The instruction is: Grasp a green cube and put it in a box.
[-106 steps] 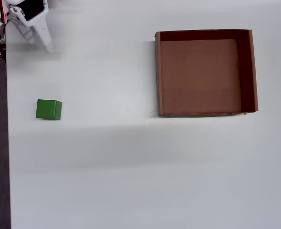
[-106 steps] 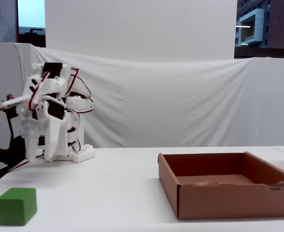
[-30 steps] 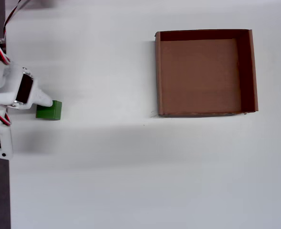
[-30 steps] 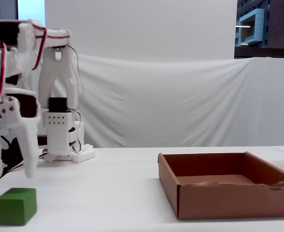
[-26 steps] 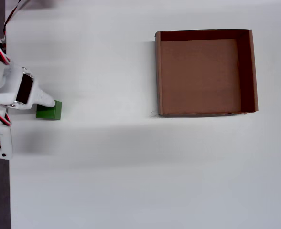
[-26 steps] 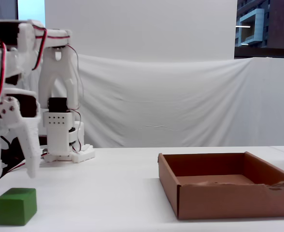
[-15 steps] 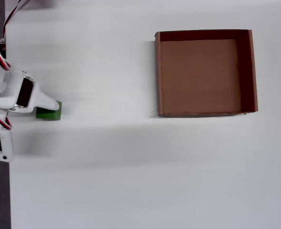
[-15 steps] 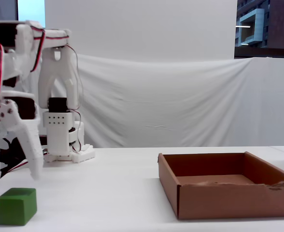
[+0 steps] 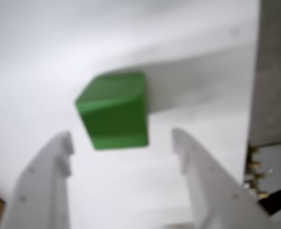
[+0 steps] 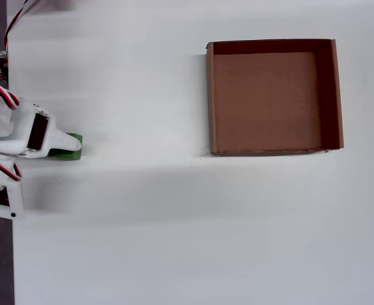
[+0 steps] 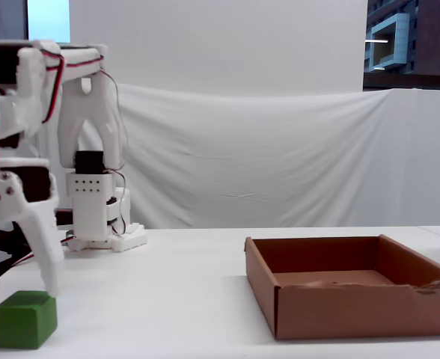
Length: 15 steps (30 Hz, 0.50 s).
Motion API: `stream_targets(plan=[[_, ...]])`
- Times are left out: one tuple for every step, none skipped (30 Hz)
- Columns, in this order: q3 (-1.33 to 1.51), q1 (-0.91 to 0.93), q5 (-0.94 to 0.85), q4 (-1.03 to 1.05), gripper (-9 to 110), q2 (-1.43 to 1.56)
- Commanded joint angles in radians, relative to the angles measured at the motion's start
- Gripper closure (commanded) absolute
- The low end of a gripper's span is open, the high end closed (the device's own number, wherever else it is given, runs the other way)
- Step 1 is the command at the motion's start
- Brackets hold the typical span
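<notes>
Open gripper poised over the cube, fingers spread to straddle it; box waits empty, upper right.

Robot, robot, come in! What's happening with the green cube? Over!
Gripper open, right above the green cube, not gripping. Cube sits on the table. Box empty, path clear.
</notes>
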Motion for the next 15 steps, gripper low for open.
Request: stream_targets(plan=[[-0.114, -0.02, -0.025, 0.025, 72, -0.008], [-0.126, -0.023, -0.025, 0.031, 72, -0.017], [-0.13, -0.026, -0.025, 0.031, 72, -0.025], [-0.132, -0.029, -0.025, 0.029, 72, -0.028], [-0.132, -0.032, -0.025, 0.026, 72, -0.034], [-0.132, -0.037, -0.025, 0.025, 72, -0.038], [-0.132, -0.04, -0.025, 0.023, 72, -0.044], [-0.133, -0.043, -0.025, 0.021, 72, -0.048], [-0.133, -0.044, -0.025, 0.02, 72, -0.054], [-0.133, -0.046, -0.025, 0.015, 72, -0.06], [-0.133, -0.049, -0.025, 0.011, 72, -0.066], [-0.133, -0.051, -0.025, 0.006, 72, -0.072], [-0.133, -0.054, -0.025, 0.005, 72, -0.078], [-0.133, -0.057, -0.025, 0.005, 72, -0.084], [-0.133, -0.06, -0.025, 0.003, 72, -0.094]])
